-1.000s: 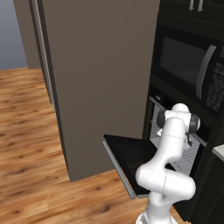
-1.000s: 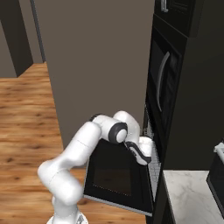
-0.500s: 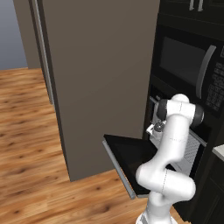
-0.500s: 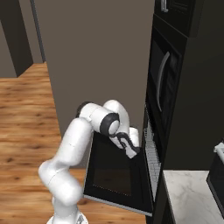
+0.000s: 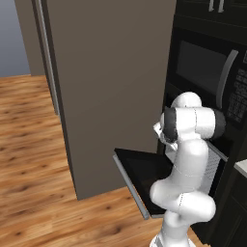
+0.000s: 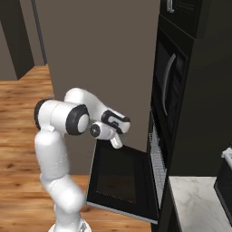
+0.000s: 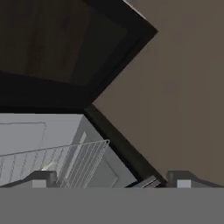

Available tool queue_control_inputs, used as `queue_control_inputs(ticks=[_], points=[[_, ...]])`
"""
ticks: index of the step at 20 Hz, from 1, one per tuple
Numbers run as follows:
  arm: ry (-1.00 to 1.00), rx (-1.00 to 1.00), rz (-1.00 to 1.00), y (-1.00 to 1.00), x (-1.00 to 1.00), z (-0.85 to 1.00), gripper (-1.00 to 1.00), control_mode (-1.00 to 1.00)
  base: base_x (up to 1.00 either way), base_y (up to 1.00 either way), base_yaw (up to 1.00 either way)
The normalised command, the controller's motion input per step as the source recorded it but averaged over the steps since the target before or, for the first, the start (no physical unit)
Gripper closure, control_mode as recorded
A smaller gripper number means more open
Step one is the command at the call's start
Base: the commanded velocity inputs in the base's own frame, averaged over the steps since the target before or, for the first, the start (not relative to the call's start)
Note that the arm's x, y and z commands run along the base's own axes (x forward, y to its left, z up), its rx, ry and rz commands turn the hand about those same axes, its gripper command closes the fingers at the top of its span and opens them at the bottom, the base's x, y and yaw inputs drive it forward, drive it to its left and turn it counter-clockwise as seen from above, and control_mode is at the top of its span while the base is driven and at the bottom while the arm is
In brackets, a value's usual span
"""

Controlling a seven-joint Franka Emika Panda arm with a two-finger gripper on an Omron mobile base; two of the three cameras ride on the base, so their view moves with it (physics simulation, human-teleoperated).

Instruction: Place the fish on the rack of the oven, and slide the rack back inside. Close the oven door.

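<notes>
The oven door (image 6: pixel 118 179) lies folded down flat, its dark glass facing up and its silver bar handle (image 5: pixel 130 185) on the outer edge. My gripper (image 6: pixel 118 143) hangs open and empty above the door's hinge side, apart from the oven. In the hand view the two fingertips (image 7: pixel 41 177) stand wide apart. Past them is the oven's (image 7: pixel 26 131) light grey interior with the rack (image 7: pixel 74 159) of thin wires. A small pale sliver, the fish (image 7: pixel 49 166), lies on the rack. From the right, the rack (image 6: pixel 157 156) shows edge-on at the oven's mouth.
A tall grey-brown panel (image 5: pixel 111 72) stands just left of the oven. A black microwave (image 5: pixel 202 72) with a curved handle sits above it. Wooden floor (image 5: pixel 34 144) stretches out to the left. A marble counter (image 6: pixel 195 199) lies to the right.
The arm has drawn back from the oven's mouth; the hand swung left and up over the open door. The jaws stayed open. Door and rack have not moved.
</notes>
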Motion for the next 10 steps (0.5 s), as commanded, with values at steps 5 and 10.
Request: queue_control_inputs(ticks=[5,10], points=[[-0.45,0.00,0.00,0.52,-1.00,0.73,-1.00,-1.00,0.00,0.00,0.00],[-0.26,0.04,0.00,0.31,-0.67,0.95,-1.00,-1.00,0.00,0.00,0.00]])
